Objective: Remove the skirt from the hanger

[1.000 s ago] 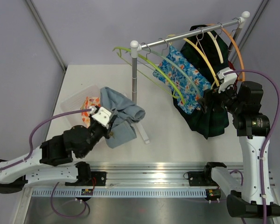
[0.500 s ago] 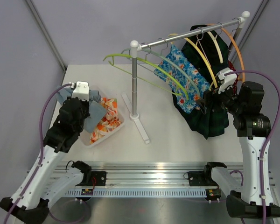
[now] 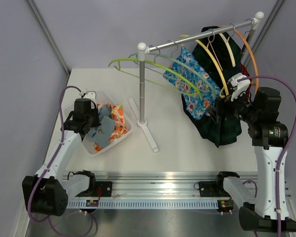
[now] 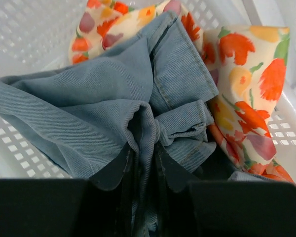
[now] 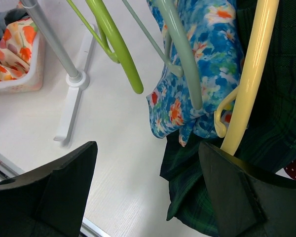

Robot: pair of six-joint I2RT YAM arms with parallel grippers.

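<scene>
Top external view, at the clothes rail: the left gripper is down in the white perforated plastic basket, its jaws almost together on a fold of the grey-blue denim skirt, which lies off any hanger atop an orange-flowered cream cloth; across the table the right gripper hangs wide open and empty, facing the blue floral skirt hung low on a pale grey-green plastic hanger; that hanger slopes down from the silver rail toward the claw, so the right arm looks the nearer, the left well apart beyond the upright post; crowding the reach, a bare lime-green hanger on one side, a yellow hanger and dark green tartan garment just beside on the other
</scene>
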